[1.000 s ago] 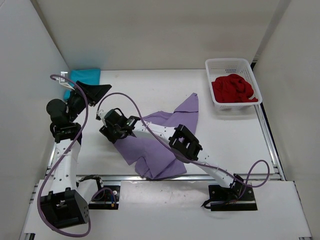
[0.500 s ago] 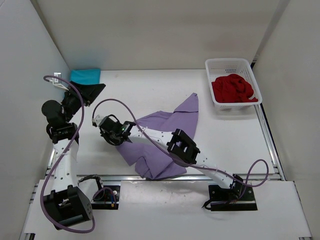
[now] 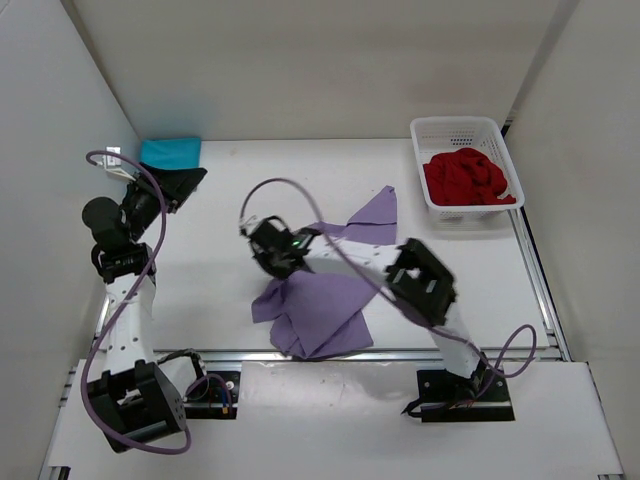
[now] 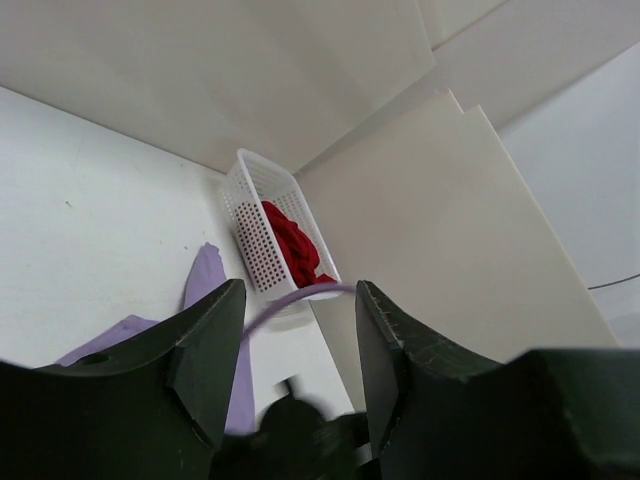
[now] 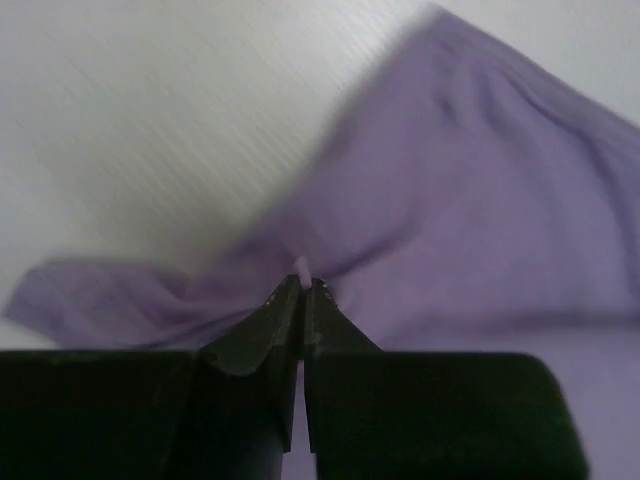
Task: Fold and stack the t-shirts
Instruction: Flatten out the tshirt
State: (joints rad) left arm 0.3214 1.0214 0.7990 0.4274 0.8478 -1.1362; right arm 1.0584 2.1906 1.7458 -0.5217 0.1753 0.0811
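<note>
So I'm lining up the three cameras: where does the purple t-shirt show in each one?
Top external: purple t-shirt, crumpled at the table's centre.
Left wrist: lower left, partly hidden by the left gripper.
Right wrist: fills most of the picture, pinched by the right gripper.
Shared landmark: white basket holding the red t-shirt, far right in top external, centre in left wrist; absent from right wrist.
</note>
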